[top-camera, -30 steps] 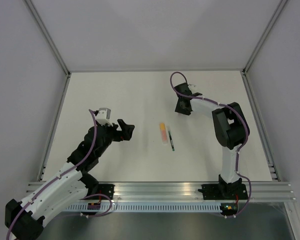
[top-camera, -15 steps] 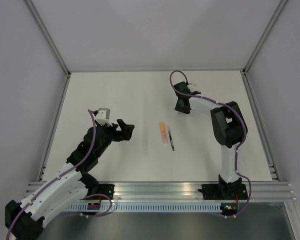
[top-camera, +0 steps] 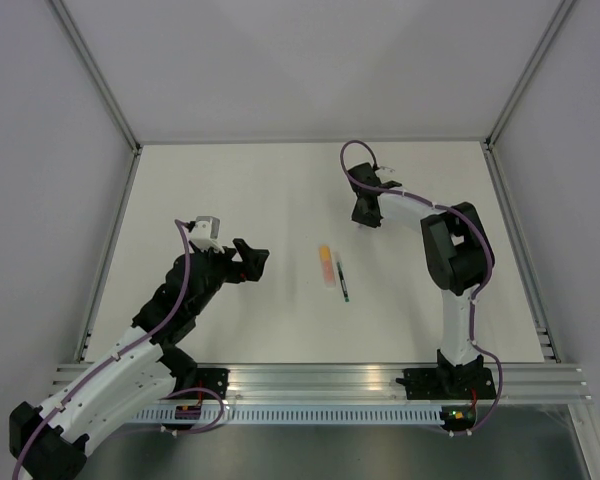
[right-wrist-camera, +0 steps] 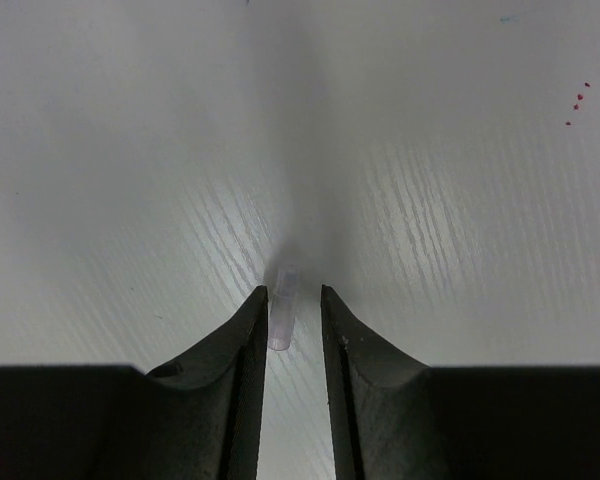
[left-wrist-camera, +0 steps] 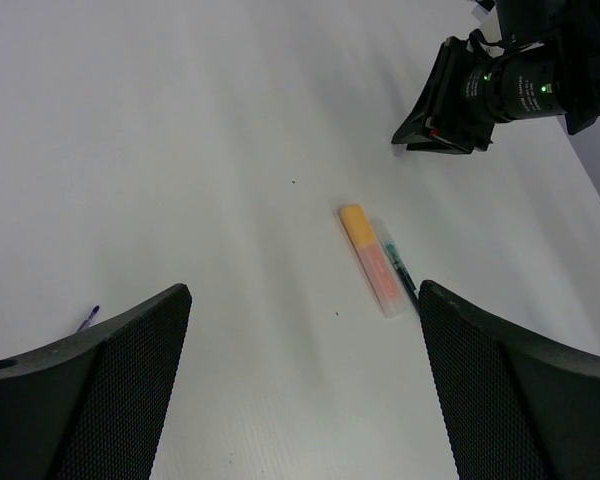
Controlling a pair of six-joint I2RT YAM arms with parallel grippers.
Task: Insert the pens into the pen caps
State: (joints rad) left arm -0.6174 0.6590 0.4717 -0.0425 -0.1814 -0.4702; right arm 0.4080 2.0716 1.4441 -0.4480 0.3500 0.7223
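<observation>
Between the narrowly parted fingertips of the right gripper [right-wrist-camera: 292,292] lies a pale cap [right-wrist-camera: 283,310], its long axis along the fingers, not yet clamped and holding no pen. The left gripper [left-wrist-camera: 302,300] gapes wide and empty, the farther arm from the orange pen [left-wrist-camera: 368,258] and green pen [left-wrist-camera: 400,272], which lie side by side mid-table.

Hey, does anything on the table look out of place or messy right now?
Only small marks: red specks on the table ahead of the right gripper, and a short purple streak near the left gripper. Nothing else stands out.
</observation>
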